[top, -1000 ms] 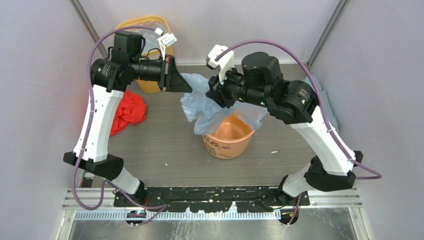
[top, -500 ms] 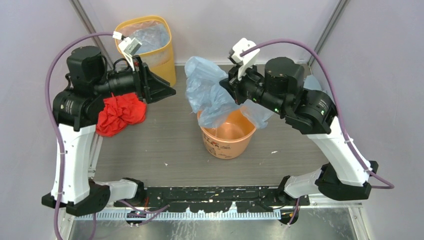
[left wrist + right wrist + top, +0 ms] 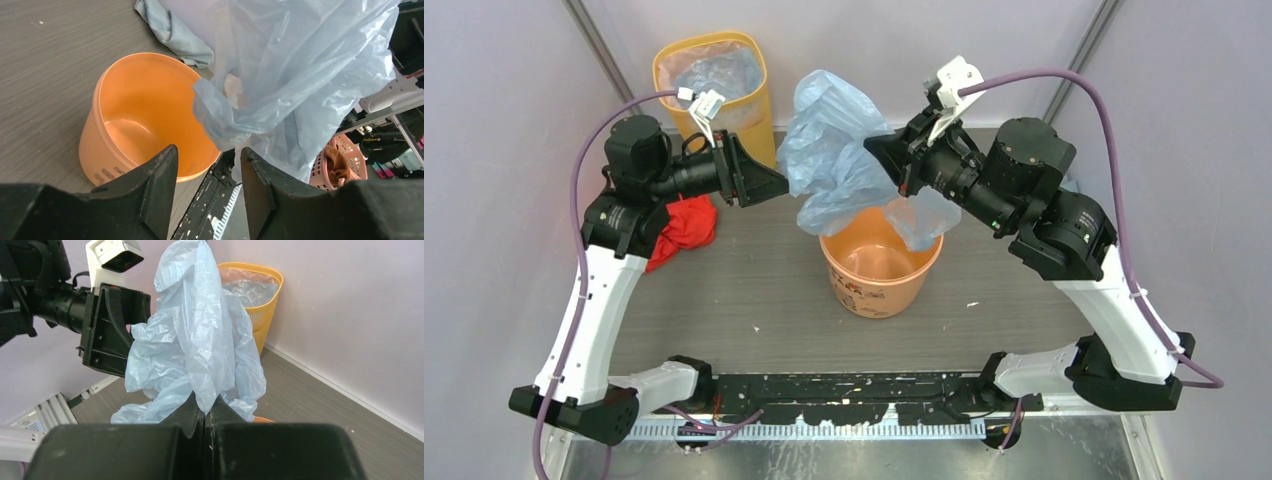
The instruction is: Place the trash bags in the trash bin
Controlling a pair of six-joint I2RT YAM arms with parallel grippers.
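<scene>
grey wood-grain desk (image 3: 754,290), two bins on it.
right hand (image 3: 879,155) is clamped on a thin, crinkly pale blue trash bag (image 3: 829,150) above the round plastic orange bin (image 3: 879,290); left hand (image 3: 779,185) gapes beside it, gripping nothing. tall yellow bin (image 3: 754,125) holds clear crumpled plastic. orange bin's printed mark (image 3: 859,297) is unreadable.

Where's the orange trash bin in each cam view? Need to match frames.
Top external: trash bin at table centre, under the hanging blue bag.
Left wrist: trash bin left of centre, mouth open, empty inside.
Right wrist: only an orange sliver of the trash bin, low and right of centre.
Shared landmark: the blue bag, in all three views.
</scene>
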